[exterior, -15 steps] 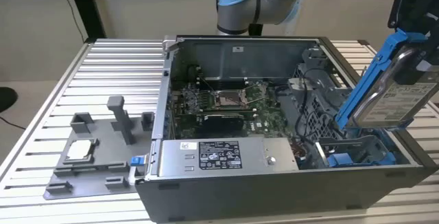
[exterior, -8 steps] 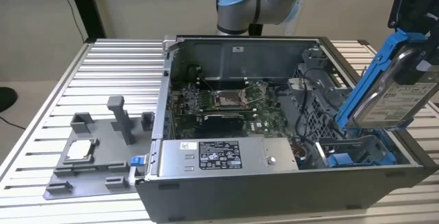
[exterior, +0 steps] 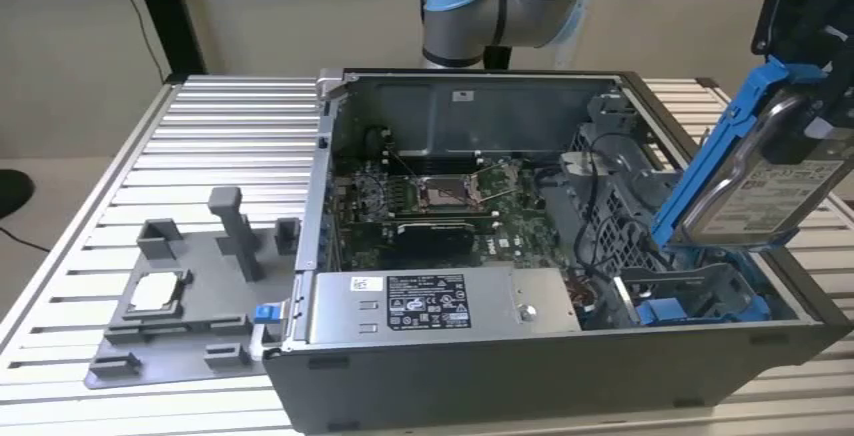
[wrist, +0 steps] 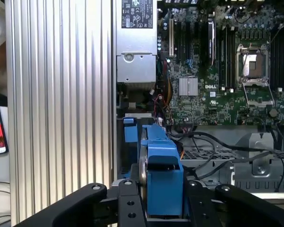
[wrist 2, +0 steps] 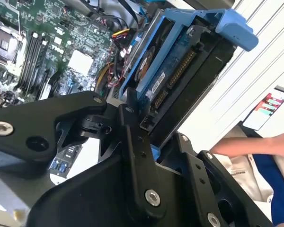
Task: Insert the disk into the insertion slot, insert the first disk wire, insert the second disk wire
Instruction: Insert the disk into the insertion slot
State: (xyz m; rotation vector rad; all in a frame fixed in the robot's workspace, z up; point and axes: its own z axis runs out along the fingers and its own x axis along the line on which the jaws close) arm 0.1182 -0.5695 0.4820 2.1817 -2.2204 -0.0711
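Here the end effector [wrist: 162, 202] is clamped on the disk [wrist: 163, 177], and in both wrist views a black finger [wrist: 128, 204] presses against each side of the bright blue carrier frame. The jaws stand only as far apart as the carrier is thick.

In the exterior view the disk [exterior: 763, 176] hangs in the air at the exterior view's right, above that end of the open computer case [exterior: 534, 381]. It is steeply tilted, with its labelled silver face turned outward. Its lower end comes down near the grey perforated drive cage that holds the insertion slot [exterior: 625, 206], but the disk is not in the slot. Whether the carrier's lower edge touches the cage cannot be told. In the second wrist view the disk's [wrist 2: 177, 71] connector edge faces the camera.

Another blue carrier [exterior: 701, 308] lies low in the case, beneath the held disk. Black wires [wrist: 217, 142] run loose across the cage beside the motherboard [exterior: 427, 196]. The grey power-supply box [exterior: 427, 301] sits along the near wall of the case.

The case stands on a ribbed metal worktop [exterior: 200, 146], with a grey fixture tray [exterior: 187, 296] beside it on the exterior view's left. A person's arm [wrist 2: 255, 144] shows beyond the worktop's edge in the second wrist view.
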